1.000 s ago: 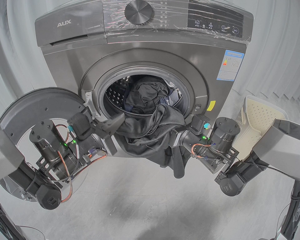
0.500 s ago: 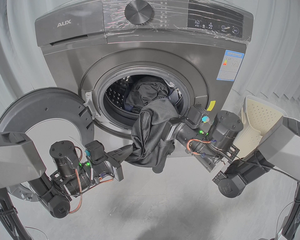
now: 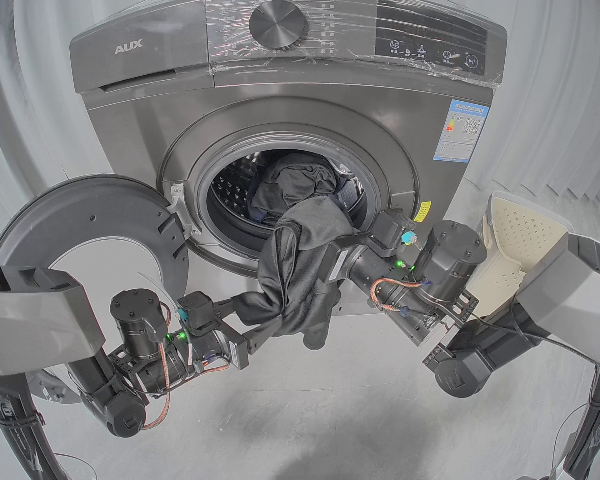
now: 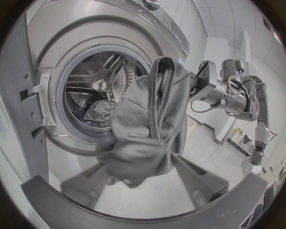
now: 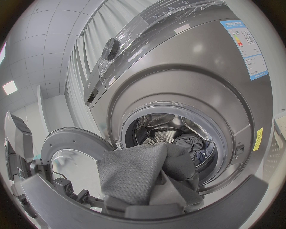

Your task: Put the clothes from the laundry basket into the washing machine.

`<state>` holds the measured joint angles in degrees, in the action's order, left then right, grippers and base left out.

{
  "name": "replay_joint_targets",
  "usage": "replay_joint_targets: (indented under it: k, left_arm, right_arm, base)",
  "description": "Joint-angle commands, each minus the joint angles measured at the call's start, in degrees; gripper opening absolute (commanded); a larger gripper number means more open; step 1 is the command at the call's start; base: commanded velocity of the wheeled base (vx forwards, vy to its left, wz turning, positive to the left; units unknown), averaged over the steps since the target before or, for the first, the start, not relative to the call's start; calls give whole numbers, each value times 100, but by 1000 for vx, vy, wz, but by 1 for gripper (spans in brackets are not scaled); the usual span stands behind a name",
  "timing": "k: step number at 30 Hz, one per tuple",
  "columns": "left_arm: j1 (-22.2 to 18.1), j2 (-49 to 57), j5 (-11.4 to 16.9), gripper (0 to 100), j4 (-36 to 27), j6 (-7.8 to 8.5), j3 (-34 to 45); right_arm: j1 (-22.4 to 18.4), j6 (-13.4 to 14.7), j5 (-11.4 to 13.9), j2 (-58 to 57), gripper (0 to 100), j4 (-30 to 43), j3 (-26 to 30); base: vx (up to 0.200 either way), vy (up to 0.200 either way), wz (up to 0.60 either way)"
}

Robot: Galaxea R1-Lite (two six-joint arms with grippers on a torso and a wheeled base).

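- The washing machine (image 3: pixel 144 125) stands front-on, with clear plastic film over its top panel, a round knob (image 3: pixel 277 23) in the middle and a dark display strip (image 3: pixel 431 44) of small white icons to the right of it.
- Its round door (image 3: pixel 81 212) is swung fully open to the robot's left.
- The drum (image 3: pixel 231 187) holds dark clothes (image 3: pixel 294 178) heaped toward the back. One piece carries small pale print that is too small to read.
- The cream laundry basket (image 3: pixel 525 237), with perforated walls, stands on the floor to the right of the machine. Its contents cannot be made out.
- A dark grey garment (image 3: pixel 300 262) hangs in front of the drum mouth. Its top is well above the lower rim and its bulk droops below the opening, outside the drum.
- The right pincer (image 3: pixel 331 256) is clamped on the garment's upper part, with cloth bunched over its fingers.
- The left pincer (image 3: pixel 256 322) is spread wide below it, and the garment's lower end hangs between its fingers.
- A blue-and-white label (image 3: pixel 460 131) sits on the front's upper right, its text too fine to read.
- Pale logo lettering (image 3: pixel 128 47) marks the drawer front.
- A small yellow sticker (image 3: pixel 422 211) sits beside the opening.
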<state>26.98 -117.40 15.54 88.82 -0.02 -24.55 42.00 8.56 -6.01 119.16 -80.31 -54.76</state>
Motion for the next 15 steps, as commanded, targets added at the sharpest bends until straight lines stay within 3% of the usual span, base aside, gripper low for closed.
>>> replay_joint_targets:
  k: [1,5,9,15]
  left_arm:
    - [9,-178,1,100,12,20,135]
    - [62,-258,151,100,12,82,284]
    - [71,-284,318,100,12,389,539]
    - [80,-354,458,100,12,477,785]
  right_arm:
    - [-78,-3,3,-25,0,-2,-8]
    - [-104,-3,3,-25,0,-2,-17]
    - [-104,-3,3,-25,0,-2,-35]
    - [-113,-3,3,-16,0,7,-44]
  base:
    - [0,0,0]
    - [0,0,0]
    - [0,0,0]
    - [0,0,0]
